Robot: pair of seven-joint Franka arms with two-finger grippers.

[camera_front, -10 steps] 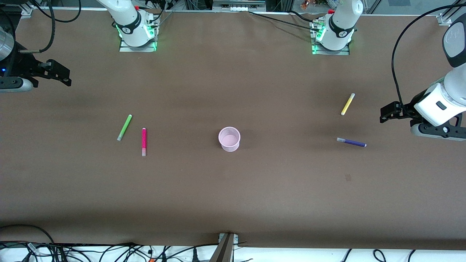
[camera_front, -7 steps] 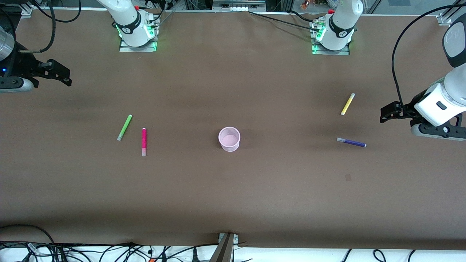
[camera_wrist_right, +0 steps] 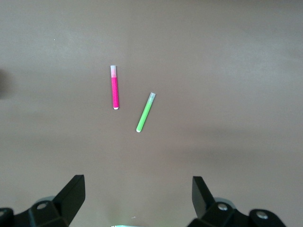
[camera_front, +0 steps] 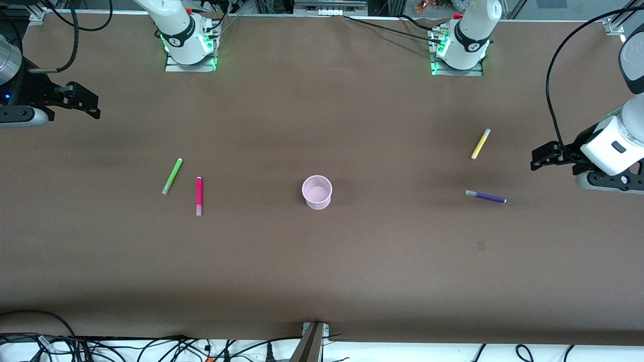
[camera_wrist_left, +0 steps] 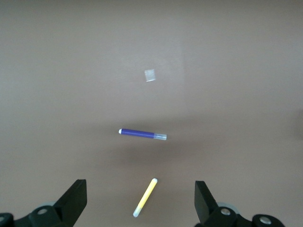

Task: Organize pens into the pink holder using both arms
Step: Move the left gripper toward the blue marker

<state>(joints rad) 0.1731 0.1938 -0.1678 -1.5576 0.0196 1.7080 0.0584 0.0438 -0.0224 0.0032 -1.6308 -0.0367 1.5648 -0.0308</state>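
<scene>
Right end effector (camera_front: 93,108) hangs spread and empty over the worktop (camera_front: 322,271), green pen (camera_front: 172,176) and magenta pen (camera_front: 198,195) lying toward the pink holder (camera_front: 317,191) from it; left end effector (camera_front: 537,158) also spread, with yellow pen (camera_front: 480,144) and purple pen (camera_front: 485,196) close by

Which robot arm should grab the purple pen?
The left arm. Its open tool hangs at the purple pen's end of the table. The right tool, open too, is at the opposite end, by the green pen.
</scene>
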